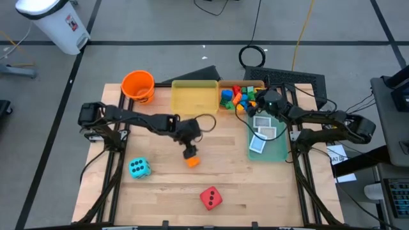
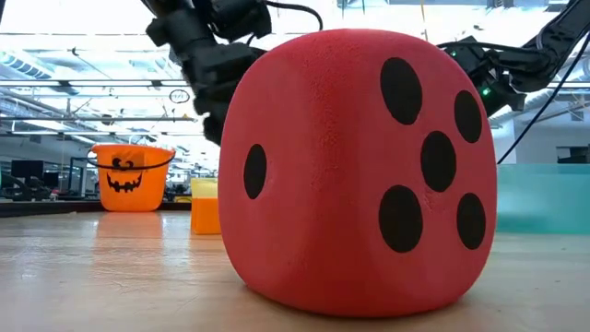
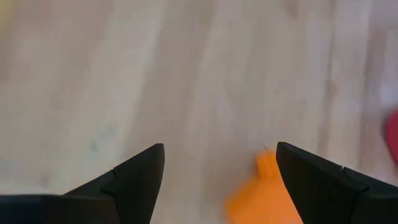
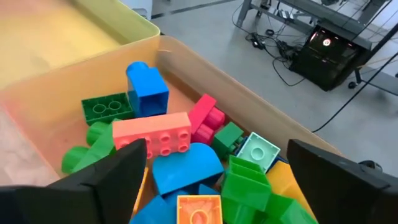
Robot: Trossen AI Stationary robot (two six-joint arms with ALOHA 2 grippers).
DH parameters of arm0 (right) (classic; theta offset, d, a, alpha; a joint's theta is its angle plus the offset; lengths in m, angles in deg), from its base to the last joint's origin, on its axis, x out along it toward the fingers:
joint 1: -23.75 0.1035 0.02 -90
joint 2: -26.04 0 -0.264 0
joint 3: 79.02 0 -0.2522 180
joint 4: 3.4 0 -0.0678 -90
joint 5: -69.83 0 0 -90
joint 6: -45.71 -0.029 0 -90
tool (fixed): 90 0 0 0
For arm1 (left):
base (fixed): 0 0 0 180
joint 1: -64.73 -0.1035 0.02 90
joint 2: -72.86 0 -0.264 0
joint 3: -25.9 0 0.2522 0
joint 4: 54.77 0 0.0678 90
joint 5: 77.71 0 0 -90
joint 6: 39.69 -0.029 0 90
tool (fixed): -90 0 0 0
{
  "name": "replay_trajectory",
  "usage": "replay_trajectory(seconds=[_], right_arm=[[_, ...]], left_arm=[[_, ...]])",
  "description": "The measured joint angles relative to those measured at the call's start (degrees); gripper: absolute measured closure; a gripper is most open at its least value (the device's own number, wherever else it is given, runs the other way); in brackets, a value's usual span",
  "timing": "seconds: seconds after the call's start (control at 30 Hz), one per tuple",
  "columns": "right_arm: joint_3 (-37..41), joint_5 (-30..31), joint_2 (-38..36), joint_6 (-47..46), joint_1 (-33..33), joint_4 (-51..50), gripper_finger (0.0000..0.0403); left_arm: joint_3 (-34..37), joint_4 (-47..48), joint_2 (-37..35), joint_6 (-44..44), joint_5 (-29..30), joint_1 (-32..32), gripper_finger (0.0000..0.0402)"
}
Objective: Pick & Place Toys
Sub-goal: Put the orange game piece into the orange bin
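An orange brick (image 1: pixel 192 161) lies on the wooden table near its middle. My left gripper (image 1: pixel 190 151) hangs open just above it, pointing steeply down. In the left wrist view the brick (image 3: pixel 258 196) shows between the open fingers (image 3: pixel 221 149), close to one of them. A cyan die (image 1: pixel 138 167) and a red die (image 1: pixel 211 198) rest on the table nearer the front. My right gripper (image 1: pixel 267 102) is open over the bricks (image 4: pixel 158 134) heaped in the orange tray (image 1: pixel 238 84), with nothing between its fingers (image 4: pixel 217 146). White cards (image 1: pixel 262 133) lie in the green tray (image 1: pixel 280 153).
An orange bucket (image 1: pixel 138 85) stands at the back left, beside an empty yellow tray (image 1: pixel 193 97). In the low view the red die (image 2: pixel 355 171) fills the foreground and hides much of the table. Bare table lies along the front and the left.
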Motion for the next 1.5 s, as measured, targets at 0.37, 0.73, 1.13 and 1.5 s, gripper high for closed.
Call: replay_trajectory(seconds=[0.37, 0.73, 1.13, 1.5], right_arm=[[0.0, -1.4, -0.2, 0.1, 0.0, 0.4, 0.0030], [0.0, -4.6, -0.2, -1.3, 0.1, 0.8, 0.0034], [0.0, -4.6, -0.2, -1.8, 0.1, 0.8, 0.0037], [0.0, -5.0, -0.2, -1.3, 0.0, 1.4, 0.0037]], left_arm=[[0.0, 6.6, 0.0, -13.3, 4.9, 12.3, 0.0107], [0.0, 3.7, 7.4, -21.5, 13.1, 15.1, 0.0123], [0.0, -4.6, 12.3, -18.4, 13.3, 12.1, 0.0260], [0.0, -11.7, 9.7, -15.9, 13.9, 6.4, 0.0398]])
